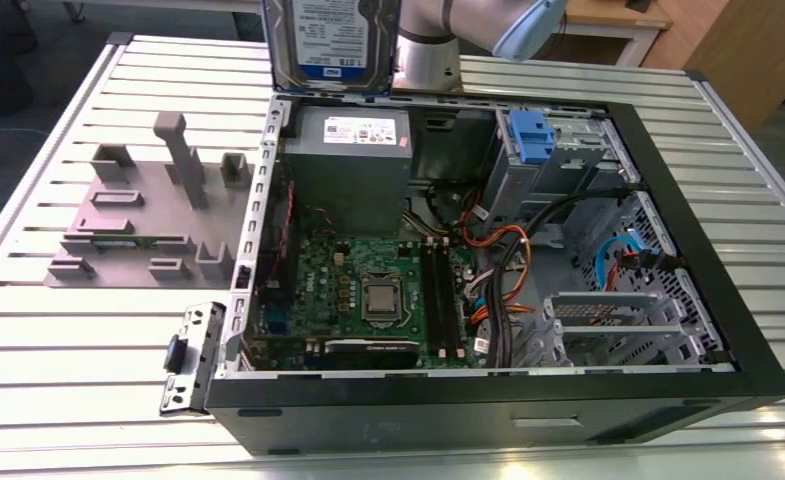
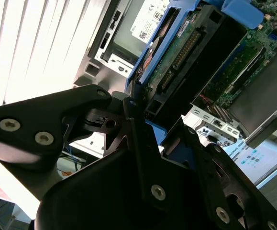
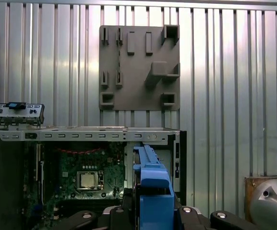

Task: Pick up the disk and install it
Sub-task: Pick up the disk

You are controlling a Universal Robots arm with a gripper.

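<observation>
Gripper (image 2: 155,120) was closed on the disk (image 1: 328,38), its fingers pinching the blue bracket's sides. The disk hung upright above the case (image 1: 746,330), over the edge next to the power supply (image 1: 352,165), and was not seated in any bay. Risks, as judged: the hold looked to be near one end, so the disk could tilt or slip. Going down into the case it could snag the orange cables (image 1: 496,238). If misaligned, it could jam on the cage (image 1: 572,150) rim.
</observation>
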